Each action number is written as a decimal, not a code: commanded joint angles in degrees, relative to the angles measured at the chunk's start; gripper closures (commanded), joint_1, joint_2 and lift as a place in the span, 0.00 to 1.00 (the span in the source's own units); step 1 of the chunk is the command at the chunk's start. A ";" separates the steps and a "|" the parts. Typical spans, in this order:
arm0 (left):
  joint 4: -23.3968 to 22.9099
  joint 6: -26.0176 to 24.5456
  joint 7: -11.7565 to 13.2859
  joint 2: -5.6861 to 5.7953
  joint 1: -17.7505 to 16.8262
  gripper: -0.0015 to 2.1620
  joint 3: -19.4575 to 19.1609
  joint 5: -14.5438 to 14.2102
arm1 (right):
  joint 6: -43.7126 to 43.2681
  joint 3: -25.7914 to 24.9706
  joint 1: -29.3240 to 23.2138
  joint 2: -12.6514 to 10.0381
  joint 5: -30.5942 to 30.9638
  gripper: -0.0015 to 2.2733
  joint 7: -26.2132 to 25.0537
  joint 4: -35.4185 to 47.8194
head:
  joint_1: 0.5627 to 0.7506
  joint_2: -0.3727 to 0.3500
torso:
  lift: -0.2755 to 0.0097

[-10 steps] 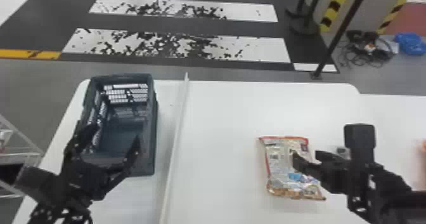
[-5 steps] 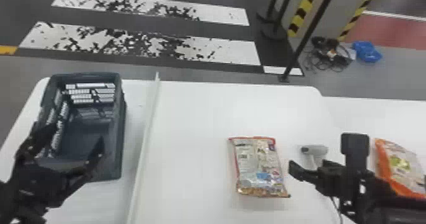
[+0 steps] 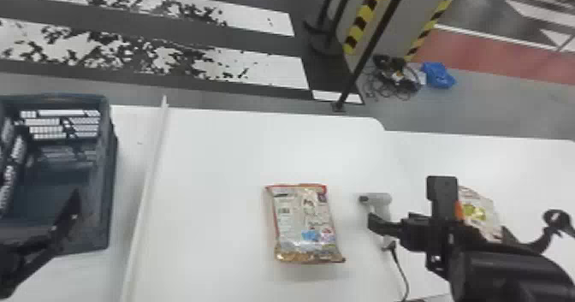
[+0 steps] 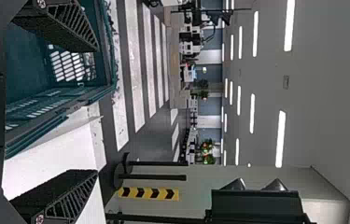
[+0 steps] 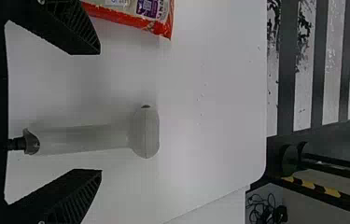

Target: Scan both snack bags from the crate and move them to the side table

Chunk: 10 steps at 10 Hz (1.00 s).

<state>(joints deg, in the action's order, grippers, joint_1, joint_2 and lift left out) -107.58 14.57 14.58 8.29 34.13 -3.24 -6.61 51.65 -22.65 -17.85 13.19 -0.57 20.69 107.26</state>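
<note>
We had shifted the open right gripper from the snack bag on the main table toward the scanner, presumably for scanning; the second bag lay on the side table, the open left gripper by the crate.

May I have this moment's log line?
right gripper: open, near scanner | left gripper: open, near crate | snack bag: main table | second bag: side table

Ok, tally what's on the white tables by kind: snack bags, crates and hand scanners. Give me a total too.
Snack bags: 2
Crate: 1
Hand scanner: 1
Total: 4
</note>
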 commanded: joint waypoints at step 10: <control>1.49 0.06 0.10 -0.64 -0.47 0.03 0.34 0.46 | -3.35 6.66 14.95 7.11 4.96 0.19 4.71 -25.79 | 0.70 0.03 | 0.86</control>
<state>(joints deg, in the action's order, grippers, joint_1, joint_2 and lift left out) -106.08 14.68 14.64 7.64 33.61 -2.88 -6.12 48.15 -16.41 -3.43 20.24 3.74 25.36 82.25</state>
